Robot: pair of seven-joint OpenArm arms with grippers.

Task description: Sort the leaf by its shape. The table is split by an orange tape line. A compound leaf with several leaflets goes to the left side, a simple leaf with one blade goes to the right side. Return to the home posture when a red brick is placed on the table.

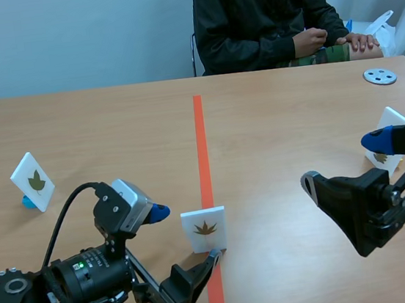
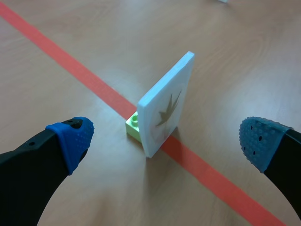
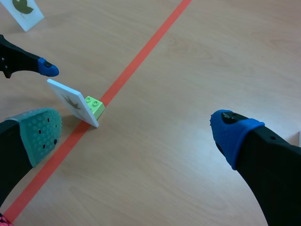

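With fingers spread wide, the left gripper (image 2: 164, 140) frames the leaf card (image 2: 164, 106) standing on the tape line (image 2: 80, 75) near the table's (image 1: 296, 132) near edge; closing on it, then carrying it left, seems next.

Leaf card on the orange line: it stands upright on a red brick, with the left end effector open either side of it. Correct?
No: the brick is light green, not red, as the left wrist view shows. The leaf card stands upright on the orange line, the left end effector open on either side.

Robot lab: tape-marked table (image 1: 110, 118), seated person (image 1: 259, 11)
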